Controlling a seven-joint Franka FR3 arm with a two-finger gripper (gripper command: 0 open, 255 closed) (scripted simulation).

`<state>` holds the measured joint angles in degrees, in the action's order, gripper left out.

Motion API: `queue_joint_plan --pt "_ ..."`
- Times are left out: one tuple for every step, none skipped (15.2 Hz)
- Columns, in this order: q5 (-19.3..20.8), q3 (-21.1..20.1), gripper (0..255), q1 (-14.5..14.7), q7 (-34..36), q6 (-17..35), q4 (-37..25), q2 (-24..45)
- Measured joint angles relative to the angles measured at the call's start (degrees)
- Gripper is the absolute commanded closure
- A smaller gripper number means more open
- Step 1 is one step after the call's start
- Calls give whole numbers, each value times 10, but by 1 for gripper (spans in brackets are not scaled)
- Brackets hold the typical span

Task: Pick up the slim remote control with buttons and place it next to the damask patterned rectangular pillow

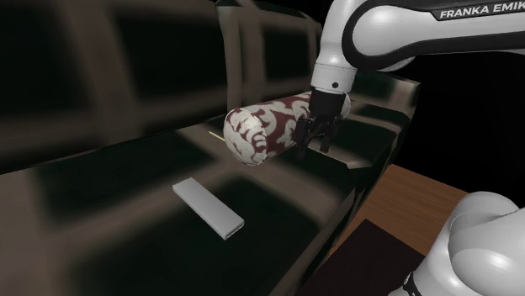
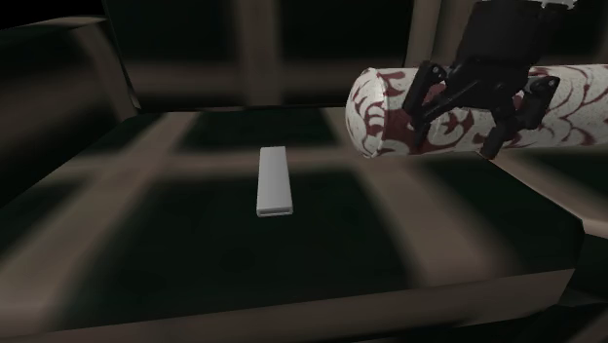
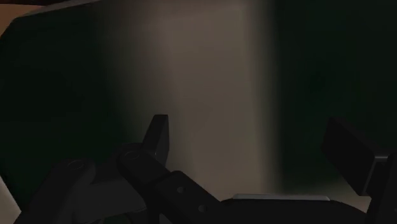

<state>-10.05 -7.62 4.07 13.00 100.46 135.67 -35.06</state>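
The slim grey remote (image 1: 209, 208) (image 2: 274, 181) lies flat on the dark checked sofa seat (image 1: 126, 210), alone near the seat's middle. The damask pillow (image 1: 257, 130) (image 2: 375, 112), dark red with white swirls and rolled-looking, rests on the seat toward the shoulder view's right. My black gripper (image 1: 313, 134) (image 2: 463, 112) hangs just in front of the pillow's long side, well away from the remote. Its fingers (image 3: 159, 130) stand wide apart, and between them my gripper (image 3: 254, 143) holds nothing, with the sofa fabric beyond.
The sofa's backrest (image 1: 168, 59) rises behind the seat and an armrest (image 1: 395, 101) closes its far end. Brown wooden floor (image 1: 425, 193) and a dark mat (image 1: 370, 252) lie past the seat's edge, next to my white arm base (image 1: 479, 244).
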Motion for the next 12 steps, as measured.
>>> queue_joint_plan --pt "-3 -11 0 3 11 7 -7 12" --pt "-6 -24 0 7 25 17 -15 28" --pt "-8 -35 0 10 36 26 -23 42" --pt "-9 -47 0 13 50 31 -34 57" --pt "-9 -58 0 15 61 40 -44 74" --pt "-9 -70 0 17 75 49 -54 91" --pt "-8 -83 0 20 90 55 -66 107" --pt "-7 -94 0 22 102 65 -70 119" --pt "-3 -103 0 23 112 74 -81 138" --pt "0 -114 0 25 126 83 -91 156" --pt "6 -125 0 26 140 89 -106 176" --pt "11 -136 0 28 155 93 -121 195"
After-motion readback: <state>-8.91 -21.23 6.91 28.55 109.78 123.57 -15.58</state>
